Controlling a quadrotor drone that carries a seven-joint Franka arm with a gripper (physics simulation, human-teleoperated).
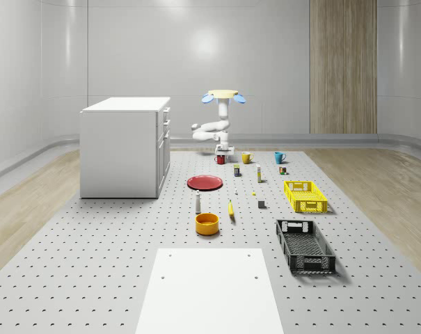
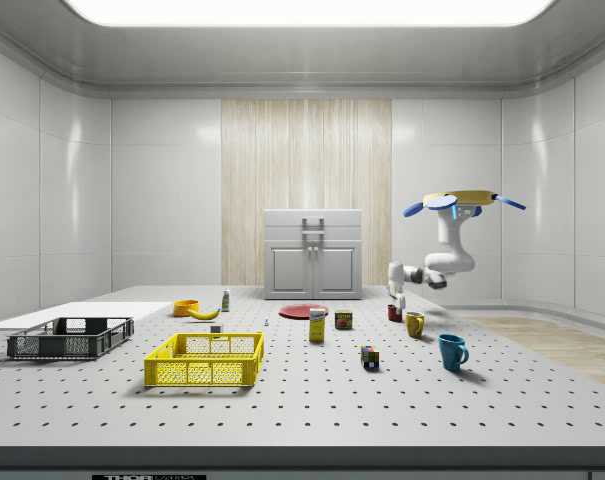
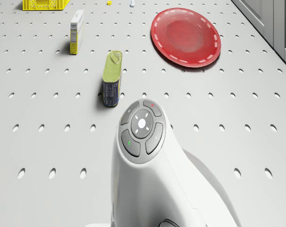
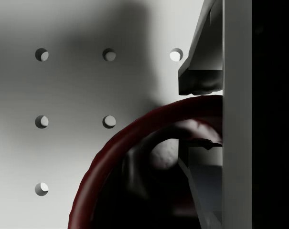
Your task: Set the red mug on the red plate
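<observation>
The red ceramic mug (image 1: 220,159) sits upright on the grey perforated table (image 1: 113,257), at the far end of the mat, just beside a yellow mug (image 1: 246,158) and with a blue mug (image 1: 280,157) further along towards the whole-scene view's right. The flat red plate (image 1: 204,182) it's meant for lies nearer the camera, well apart from it and close to the white cabinet (image 1: 124,146).

The drone (image 1: 223,97), with its yellow top and blue rotors, hovers in the air above the far edge of the table, pretty much over the mug. Its white arm (image 1: 211,129) curls down, and the gripper (image 1: 224,149) hangs right over the mug. In the wrist view one finger (image 4: 200,78) is outside the dark red rim (image 4: 120,138) and the other dips inside the cup, so the jaws straddle the mug's wall. Honestly I can't say whether they're actually pinching it or just hanging either side.

From the drone's camera you get the red plate again, plus an olive-yellow tin (image 3: 112,78) standing just ahead of the arm and a small white and yellow box (image 3: 76,31) beyond that. Closer to the front there's a yellow plastic crate (image 1: 305,195), a black mesh crate (image 1: 305,245), an orange bowl (image 1: 207,223) and a banana (image 1: 231,209).
</observation>
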